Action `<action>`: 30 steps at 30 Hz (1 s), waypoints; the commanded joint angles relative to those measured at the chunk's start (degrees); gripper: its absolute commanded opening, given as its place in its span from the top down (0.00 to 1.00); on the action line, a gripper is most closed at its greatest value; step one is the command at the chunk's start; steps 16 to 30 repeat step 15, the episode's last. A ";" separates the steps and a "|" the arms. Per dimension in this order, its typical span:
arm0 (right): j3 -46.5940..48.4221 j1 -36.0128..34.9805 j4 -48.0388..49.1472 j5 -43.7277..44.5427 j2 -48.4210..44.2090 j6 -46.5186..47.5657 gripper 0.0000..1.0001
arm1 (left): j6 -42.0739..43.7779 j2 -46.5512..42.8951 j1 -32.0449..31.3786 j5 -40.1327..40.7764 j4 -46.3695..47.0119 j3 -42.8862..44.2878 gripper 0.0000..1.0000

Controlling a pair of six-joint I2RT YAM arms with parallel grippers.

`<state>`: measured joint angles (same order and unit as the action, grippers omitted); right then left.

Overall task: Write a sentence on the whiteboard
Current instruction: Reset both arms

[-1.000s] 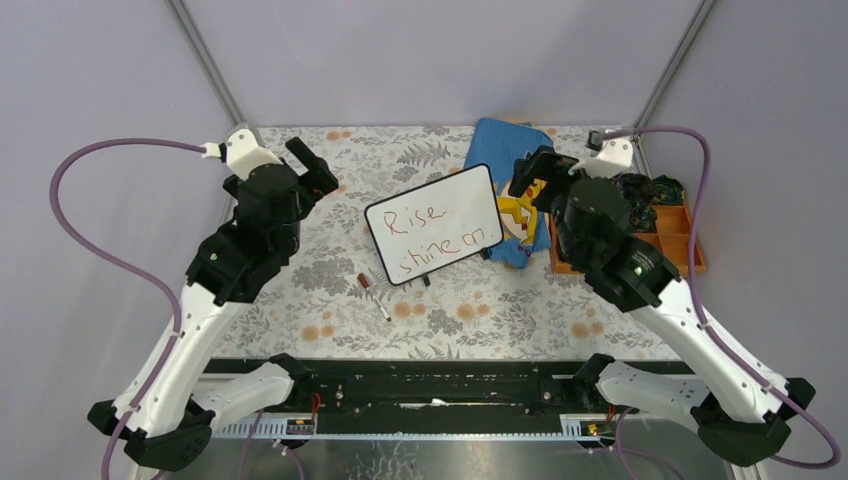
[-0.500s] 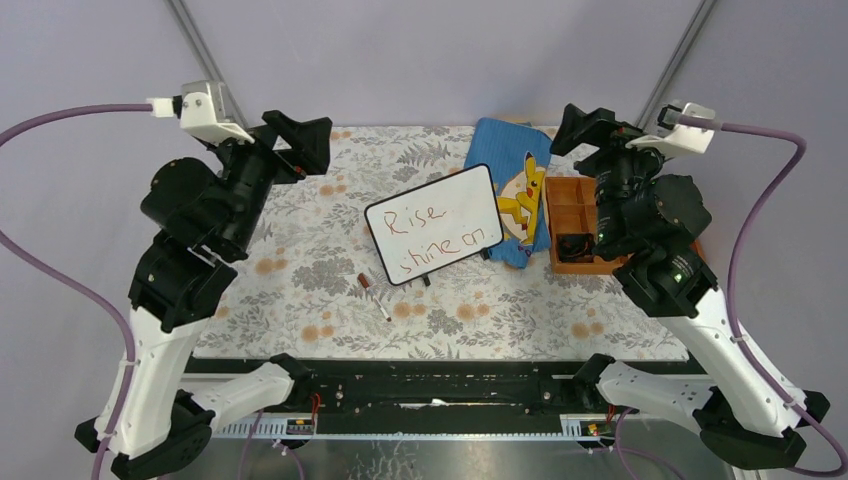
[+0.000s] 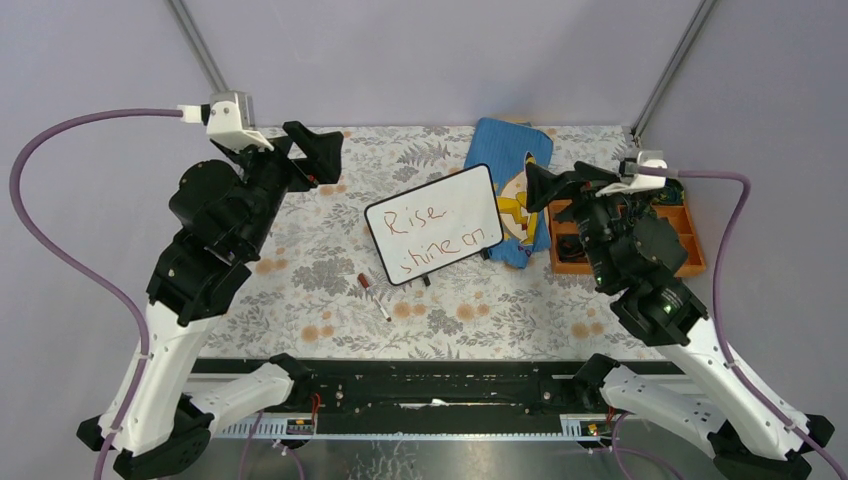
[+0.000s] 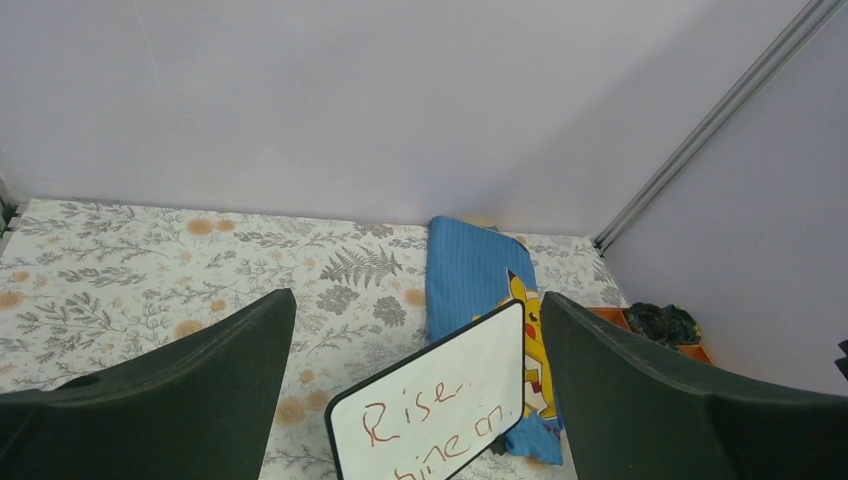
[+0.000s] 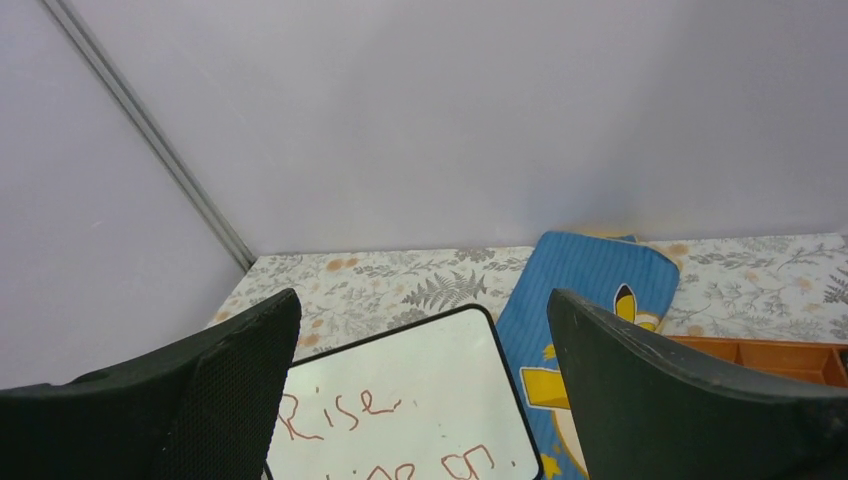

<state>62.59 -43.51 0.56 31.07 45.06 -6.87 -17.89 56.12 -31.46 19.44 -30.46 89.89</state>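
Floral table (image 3: 300, 290) carries the whiteboard (image 3: 435, 225), blue pouch (image 3: 505, 150), marker (image 3: 374, 296) — orange tray (image 3: 688, 240) at right edge.

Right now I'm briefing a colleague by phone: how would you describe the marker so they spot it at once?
On the floral table mat, look just in front of the whiteboard, by its near left corner. The marker lies flat there, touching nothing: a short thin stick with a dark red end, the only pen-like thing on the mat.
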 commanded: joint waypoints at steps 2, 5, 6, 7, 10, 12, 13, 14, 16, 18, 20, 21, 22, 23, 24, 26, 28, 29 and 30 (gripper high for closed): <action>-4.19 -0.26 4.52 -2.90 -4.57 -1.19 0.00 | -0.29 -1.27 -0.26 -0.85 5.06 -0.79 0.01; -4.73 -0.26 5.02 -1.76 -5.04 -1.40 0.00 | -0.75 -1.35 -0.27 -1.25 5.26 -0.79 0.01; -4.56 -0.26 4.62 -1.27 -4.96 -1.53 0.00 | -1.01 -1.55 -0.27 -1.29 5.49 -0.86 0.01; -4.42 -0.26 4.40 -0.89 -4.82 -1.63 0.00 | -1.08 -1.69 -0.27 -1.47 5.83 -1.04 0.01; -4.49 -0.26 4.51 0.78 -4.97 -1.89 0.00 | -0.93 -2.38 -0.27 -1.97 6.71 -1.72 0.01; -4.50 -0.26 4.79 2.72 -5.29 -1.98 0.00 | -0.92 -1.98 -0.27 -1.58 6.13 -1.51 0.01; -4.49 -0.26 4.80 3.87 -5.35 -1.93 0.00 | -1.11 -1.71 -0.27 -1.16 5.68 -1.32 0.01; -4.43 -0.26 4.87 4.88 -5.49 -1.80 0.00 | -1.33 -1.58 -0.27 -0.86 5.19 -1.10 0.01; -4.41 -0.26 4.85 5.90 -5.54 -1.68 0.00 | -1.35 -1.59 -0.24 -0.72 4.97 -1.13 0.01; -4.41 -0.26 4.85 5.90 -5.54 -1.68 0.00 | -1.35 -1.59 -0.24 -0.72 4.97 -1.13 0.01; -4.41 -0.26 4.85 5.90 -5.54 -1.68 0.00 | -1.35 -1.59 -0.24 -0.72 4.97 -1.13 0.01; -4.41 -0.26 4.85 5.90 -5.54 -1.68 0.00 | -1.35 -1.59 -0.24 -0.72 4.97 -1.13 0.01; -4.41 -0.26 4.85 5.90 -5.54 -1.68 0.00 | -1.35 -1.59 -0.24 -0.72 4.97 -1.13 0.01; -4.41 -0.26 4.85 5.90 -5.54 -1.68 0.00 | -1.35 -1.59 -0.24 -0.72 4.97 -1.13 0.01; -4.41 -0.26 4.85 5.90 -5.54 -1.68 0.00 | -1.35 -1.59 -0.24 -0.72 4.97 -1.13 0.01; -4.41 -0.26 4.85 5.90 -5.54 -1.68 0.00 | -1.35 -1.59 -0.24 -0.72 4.97 -1.13 0.01; -4.41 -0.26 4.85 5.90 -5.54 -1.68 0.00 | -1.35 -1.59 -0.24 -0.72 4.97 -1.13 0.01; -4.41 -0.26 4.85 5.90 -5.54 -1.68 0.00 | -1.35 -1.59 -0.24 -0.72 4.97 -1.13 0.01; -4.41 -0.26 4.85 5.90 -5.54 -1.68 0.00 | -1.35 -1.59 -0.24 -0.72 4.97 -1.13 0.01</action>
